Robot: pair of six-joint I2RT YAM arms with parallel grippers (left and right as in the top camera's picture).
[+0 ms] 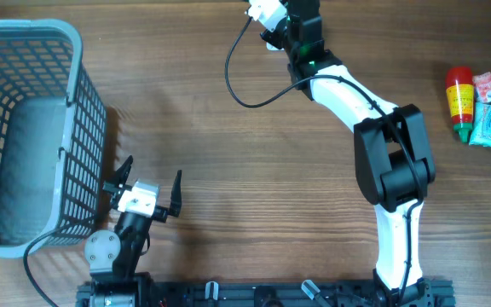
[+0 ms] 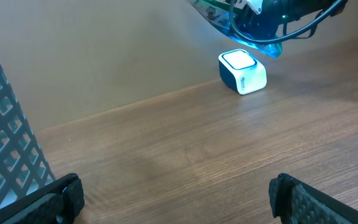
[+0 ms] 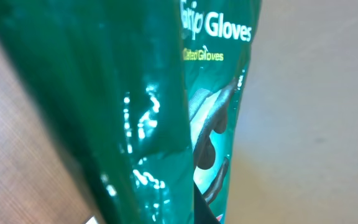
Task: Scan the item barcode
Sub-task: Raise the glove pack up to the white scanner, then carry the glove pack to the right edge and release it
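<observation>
The item is a glossy green packet of grip gloves (image 3: 135, 112) that fills the right wrist view and hides the fingers there. My right gripper (image 1: 295, 32) is shut on it at the far middle of the table. In the left wrist view the packet (image 2: 229, 18) hangs just above a small white scanner box (image 2: 242, 71), which also shows at the top edge as the scanner (image 1: 267, 13). No barcode shows in any view. My left gripper (image 1: 147, 183) rests near the front left, open and empty, with bare wood between its fingertips (image 2: 61, 196).
A grey mesh basket (image 1: 75, 111) stands at the left, close beside my left gripper. At the far right lie a red and yellow bottle (image 1: 460, 102) and a few small packets (image 1: 489, 119).
</observation>
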